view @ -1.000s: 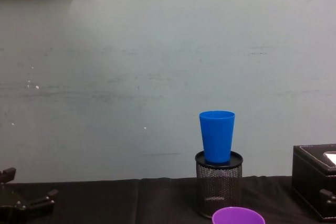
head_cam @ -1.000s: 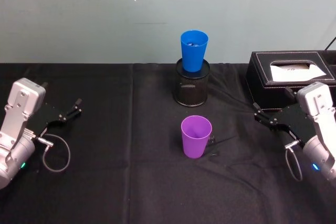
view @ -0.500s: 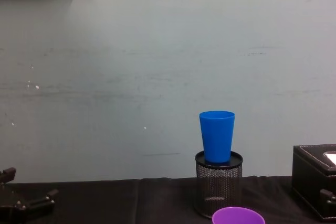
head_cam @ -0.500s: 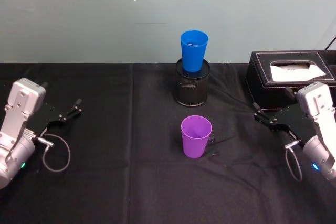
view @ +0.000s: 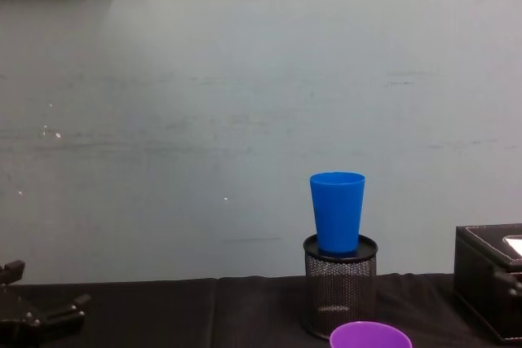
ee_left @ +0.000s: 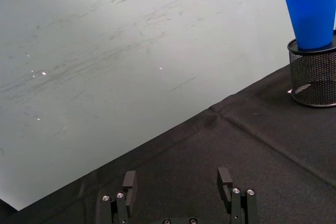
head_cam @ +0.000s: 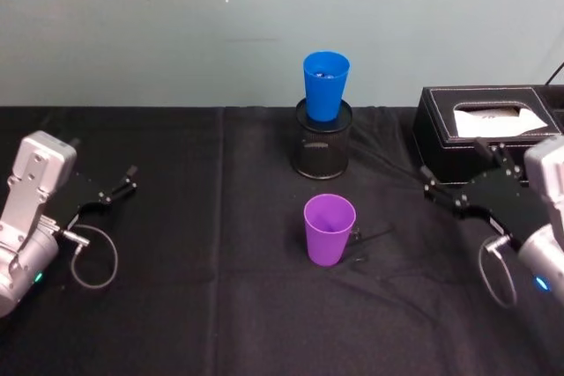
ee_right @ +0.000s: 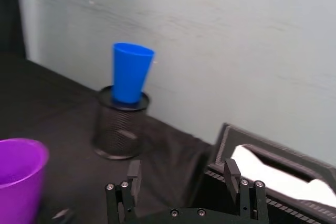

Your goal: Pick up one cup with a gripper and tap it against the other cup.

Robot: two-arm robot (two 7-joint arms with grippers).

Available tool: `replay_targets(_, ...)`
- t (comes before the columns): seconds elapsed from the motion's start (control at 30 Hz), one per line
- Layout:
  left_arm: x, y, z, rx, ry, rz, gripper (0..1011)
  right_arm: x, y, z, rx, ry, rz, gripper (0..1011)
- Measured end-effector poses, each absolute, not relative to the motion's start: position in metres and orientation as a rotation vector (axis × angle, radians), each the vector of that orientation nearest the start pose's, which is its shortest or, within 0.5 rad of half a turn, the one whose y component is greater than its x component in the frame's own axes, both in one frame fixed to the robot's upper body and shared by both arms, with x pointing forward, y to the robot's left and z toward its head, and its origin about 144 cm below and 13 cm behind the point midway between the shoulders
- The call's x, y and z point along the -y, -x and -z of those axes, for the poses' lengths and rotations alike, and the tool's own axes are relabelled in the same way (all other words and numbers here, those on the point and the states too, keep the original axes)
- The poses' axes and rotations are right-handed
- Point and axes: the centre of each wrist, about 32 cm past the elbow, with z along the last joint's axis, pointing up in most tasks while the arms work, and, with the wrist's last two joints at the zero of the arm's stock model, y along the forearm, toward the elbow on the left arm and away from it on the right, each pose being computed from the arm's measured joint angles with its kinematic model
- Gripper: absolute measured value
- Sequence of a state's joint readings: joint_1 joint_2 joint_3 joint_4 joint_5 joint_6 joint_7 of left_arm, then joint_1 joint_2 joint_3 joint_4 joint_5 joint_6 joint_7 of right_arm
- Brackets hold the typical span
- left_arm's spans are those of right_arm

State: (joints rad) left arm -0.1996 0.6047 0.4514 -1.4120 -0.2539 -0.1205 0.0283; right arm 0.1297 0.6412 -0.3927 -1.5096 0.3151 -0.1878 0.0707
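Observation:
The purple cup (head_cam: 330, 228) stands upright on the black cloth at the table's middle, and its rim (view: 369, 336) peeks up at the chest view's lower edge. Behind it the blue cup (head_cam: 325, 85) sits upright on top of an upturned black mesh pen holder (head_cam: 322, 143). My right gripper (head_cam: 453, 166) hovers open to the right of the purple cup, a good way off, with nothing between its fingers. In its wrist view (ee_right: 182, 174) the purple cup (ee_right: 18, 179) and blue cup (ee_right: 131, 72) lie ahead. At the table's left side, my left gripper (head_cam: 123, 180) rests open and empty.
A black tissue box (head_cam: 489, 121) stands at the back right, just behind my right gripper. A loose cable loop (head_cam: 92, 257) lies by the left arm. The wall runs close behind the mesh holder (view: 339, 291). Open cloth surrounds the purple cup.
My right arm has shifted right and risen a little, its gripper lifting toward the tissue box. Both cups and the left arm have stayed put.

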Motion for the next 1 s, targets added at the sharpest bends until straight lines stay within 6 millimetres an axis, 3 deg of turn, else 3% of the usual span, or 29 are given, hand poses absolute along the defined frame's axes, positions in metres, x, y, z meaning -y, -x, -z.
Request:
replay_targets(0.23, -0.31, -0.489, -1.14, 0.285, -0.305, -1.248, 1000, 0.336, -0.448, -1.141, 0.199, 0.199, 0.951, 1000)
replay_targets(0.47, -0.31, -0.489, -1.14, 0.285, -0.305, -1.248, 1000, 0.337, -0.439, -1.124, 0.14, 0.205, 0.799, 1000)
replay_targets(1.0, -0.31, -0.489, -1.14, 0.285, -0.304, -1.248, 1000, 0.312, -0.457, -1.13, 0.094, 0.172, 0.716, 1000)
